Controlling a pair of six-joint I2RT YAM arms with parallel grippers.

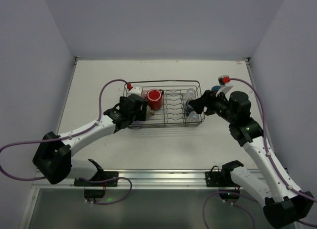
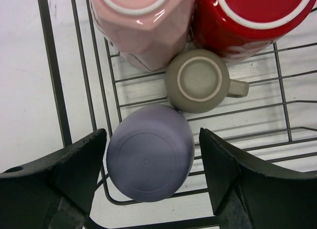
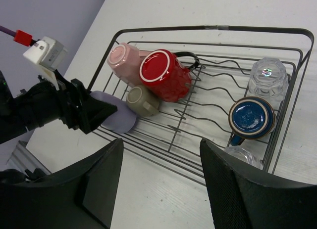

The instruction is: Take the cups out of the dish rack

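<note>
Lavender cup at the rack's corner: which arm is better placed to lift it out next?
Left. Its open hand straddles the lavender cup, a finger on each side. The right hand hovers open over the rack's other end, nearer the blue cup.

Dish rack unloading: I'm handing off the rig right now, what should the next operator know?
Left gripper: open, fingers straddling the upside-down lavender tumbler at the left end of the dish rack, not closed on it.
Right gripper: open, empty, above the rack.
Also in the rack: pink cup, red mug, olive-beige cup, dark blue cup, two clear glasses.
Done: one blue cup, on the table right of the rack.
Left: all seven.
</note>
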